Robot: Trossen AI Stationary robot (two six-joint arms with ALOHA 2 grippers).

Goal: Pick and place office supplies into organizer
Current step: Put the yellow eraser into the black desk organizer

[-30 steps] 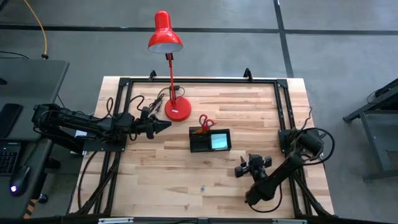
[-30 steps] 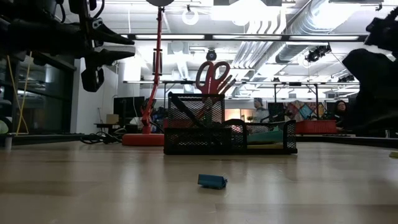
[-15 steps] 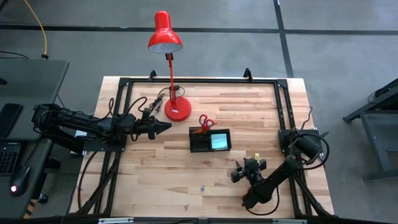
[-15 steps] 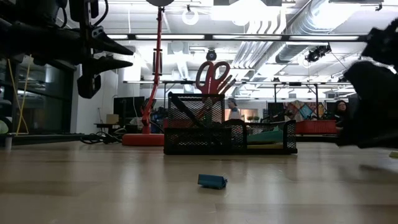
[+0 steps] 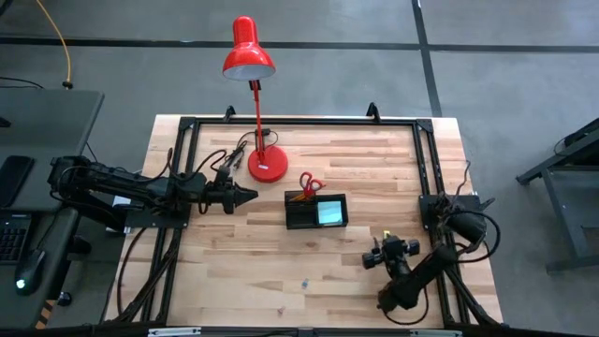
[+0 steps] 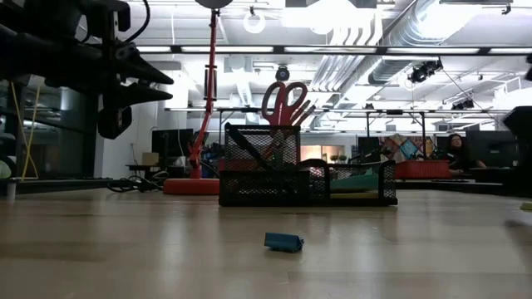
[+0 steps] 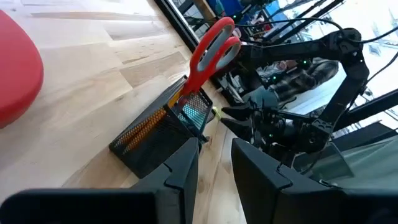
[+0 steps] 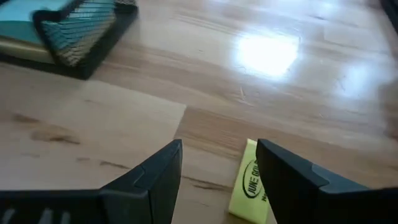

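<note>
Fingers of my right gripper (image 8: 217, 180) now stand spread, shifted right, away from the organizer (image 5: 315, 212); yellow block (image 8: 249, 180) lies beyond their tips, unpinched.

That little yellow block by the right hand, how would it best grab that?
From straight above, I would guess, pinching its two long edges. The yellow block lies flat on the table, low and narrow, with bare wood on both sides. The right hand is part open and short of it, the block off toward the right finger.
</note>
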